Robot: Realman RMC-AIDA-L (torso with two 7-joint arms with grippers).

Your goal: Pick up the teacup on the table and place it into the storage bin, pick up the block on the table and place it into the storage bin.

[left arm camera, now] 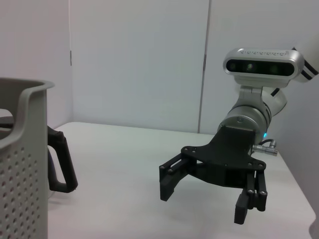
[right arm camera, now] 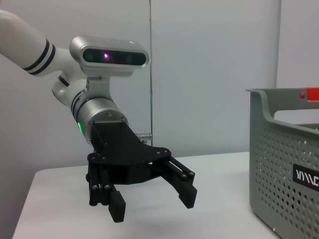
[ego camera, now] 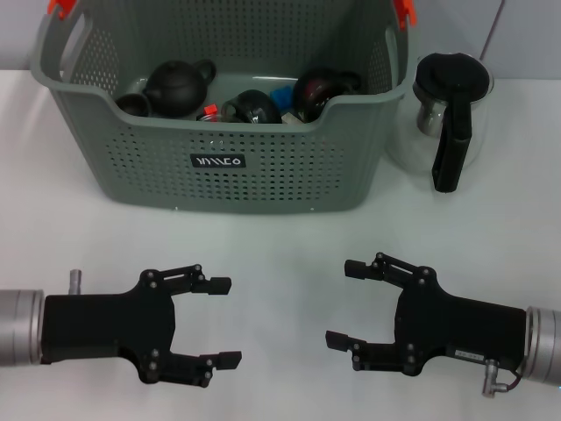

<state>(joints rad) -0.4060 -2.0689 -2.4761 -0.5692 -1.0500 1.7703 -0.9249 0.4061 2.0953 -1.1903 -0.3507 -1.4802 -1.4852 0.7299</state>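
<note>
Both tools low over the bare white worktop [ego camera: 280,246], on the near side of the storage bin [ego camera: 219,175]. Left tool [ego camera: 219,321] with fingers spread apart, gripping nothing; right tool [ego camera: 344,303] likewise spread and empty, tips pointing toward its partner across a gap of bare surface. Confirmed from the wrist views: right tool [left arm camera: 204,191] seen agape just above the worktop, left tool [right arm camera: 149,196] the same.

No teacup and no block visible anywhere on the worktop. Inside the bin: a dark round teapot [ego camera: 178,86], at least 2 more dark glossy vessels beside it, 1 of them possibly the teacup, plus a small blue piece [ego camera: 282,95] and a small red-capped item [ego camera: 209,111] among them; block not identifiable for certain. Judged from this, both placements look already made, or their things lie out of view.

Key relation for any coming move: the bin lies straight ahead of both tools, its long axis running across the front of the robot, so neither arm clearly nearer; left tool facing the bin's left half, right tool its right half.

Beside the bin's right end, a glass jug [ego camera: 451,114] with black lid and handle, close to the bin wall. Worktop plain, flat, matte white; pale walls behind.
</note>
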